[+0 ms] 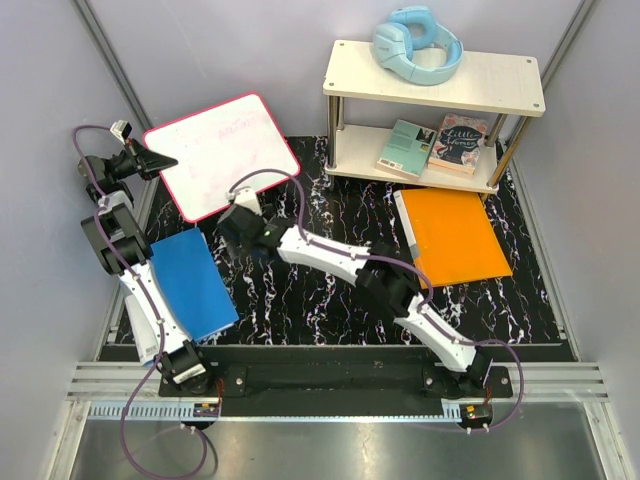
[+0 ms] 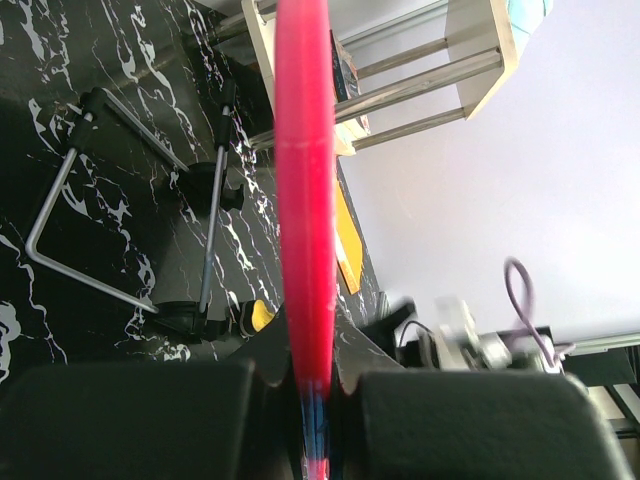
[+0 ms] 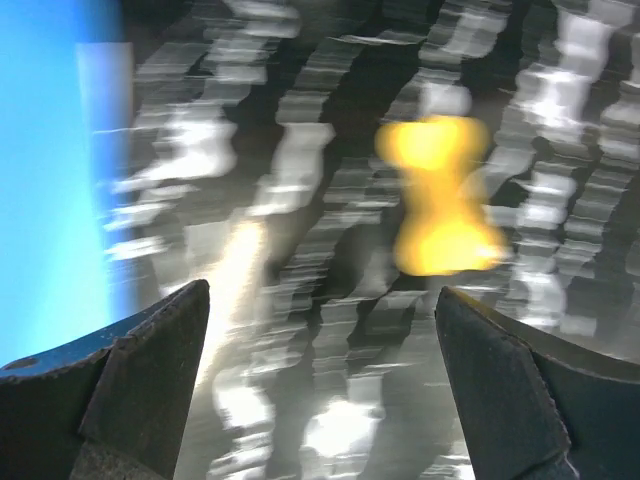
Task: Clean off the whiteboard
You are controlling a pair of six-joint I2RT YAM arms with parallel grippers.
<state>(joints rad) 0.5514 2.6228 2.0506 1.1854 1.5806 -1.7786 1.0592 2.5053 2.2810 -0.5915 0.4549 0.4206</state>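
The whiteboard (image 1: 220, 150), white with a pink-red rim and faint pink scribbles, lies at the back left, tilted. My left gripper (image 1: 160, 160) is shut on its left rim. In the left wrist view the rim (image 2: 305, 180) shows edge-on as a red band running into the closed gripper (image 2: 312, 390). My right gripper (image 1: 238, 228) is open and empty, low over the black marbled mat (image 1: 330, 300), just in front of the board's near edge. In the blurred right wrist view the gripper (image 3: 322, 300) points at the mat, with a small yellow bone-shaped object (image 3: 440, 200) just ahead, right of centre.
A blue folder (image 1: 190, 283) lies at front left, also showing in the right wrist view (image 3: 50, 180). An orange folder (image 1: 455, 237) lies at right. A two-level shelf (image 1: 500, 85) at the back holds blue headphones (image 1: 415, 45) and books (image 1: 405, 148). A wire stand (image 2: 60, 230) lies on the mat.
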